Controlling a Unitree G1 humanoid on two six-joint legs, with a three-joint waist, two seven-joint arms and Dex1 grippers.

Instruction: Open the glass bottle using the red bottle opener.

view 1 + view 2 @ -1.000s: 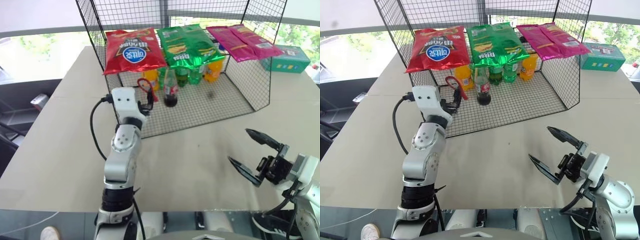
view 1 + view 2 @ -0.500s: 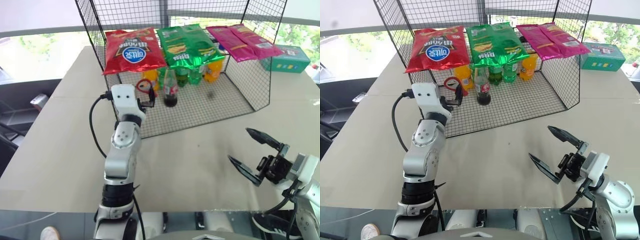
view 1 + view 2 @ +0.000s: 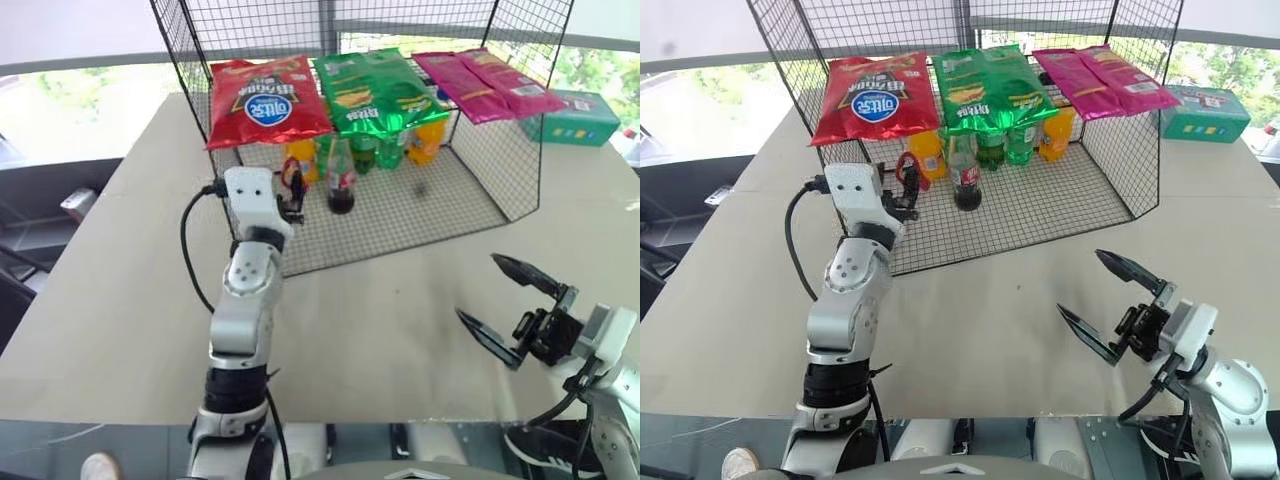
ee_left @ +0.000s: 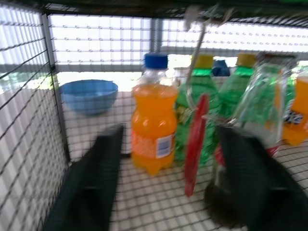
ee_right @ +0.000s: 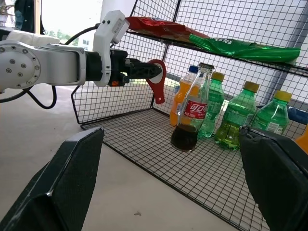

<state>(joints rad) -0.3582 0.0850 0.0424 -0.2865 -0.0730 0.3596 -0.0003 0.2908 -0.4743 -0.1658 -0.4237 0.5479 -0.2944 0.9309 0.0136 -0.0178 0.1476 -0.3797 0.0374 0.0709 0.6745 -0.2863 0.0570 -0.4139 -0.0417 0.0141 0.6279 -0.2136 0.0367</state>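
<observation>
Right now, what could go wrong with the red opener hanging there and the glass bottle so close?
1. The left pincer is closing around the hanging red bottle opener; the opener could swing or slip loose.
2. The glass bottle stands just beside it, so a sideways bump might tip it onto the wire floor.
3. The orange soda bottle and green bottles crowd close behind and could get knocked over too.
</observation>
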